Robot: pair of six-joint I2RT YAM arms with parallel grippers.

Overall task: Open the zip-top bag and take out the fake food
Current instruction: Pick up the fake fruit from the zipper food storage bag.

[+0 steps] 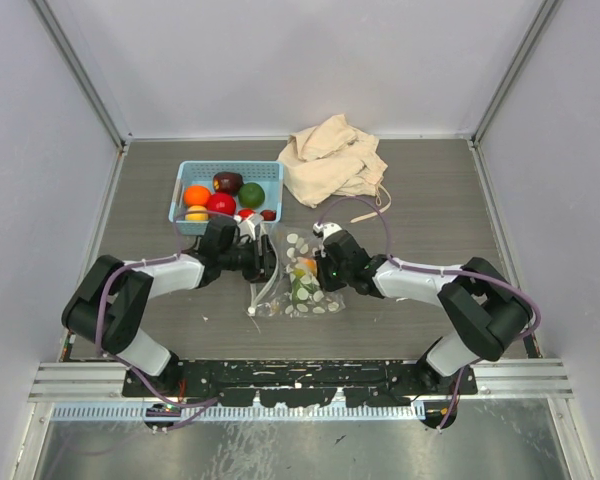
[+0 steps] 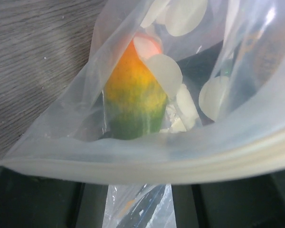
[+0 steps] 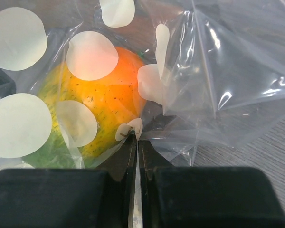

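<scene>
Grey wood-grain tabletop (image 1: pixel 430 300), pale walls. Overhead: zip-top bag (image 1: pixel 320 300) between both arms, near blue basket (image 1: pixel 192 168) holding fake food (image 1: pixel 220 203). Left wrist: orange-green fruit (image 2: pixel 133 99) inside bag; left jaws' grip cannot be told. Right wrist: right jaws closed, pinching bag film.

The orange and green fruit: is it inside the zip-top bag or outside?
Inside. Both wrist views show the fruit behind the clear plastic of the zip-top bag, with white dots overlapping it.
</scene>
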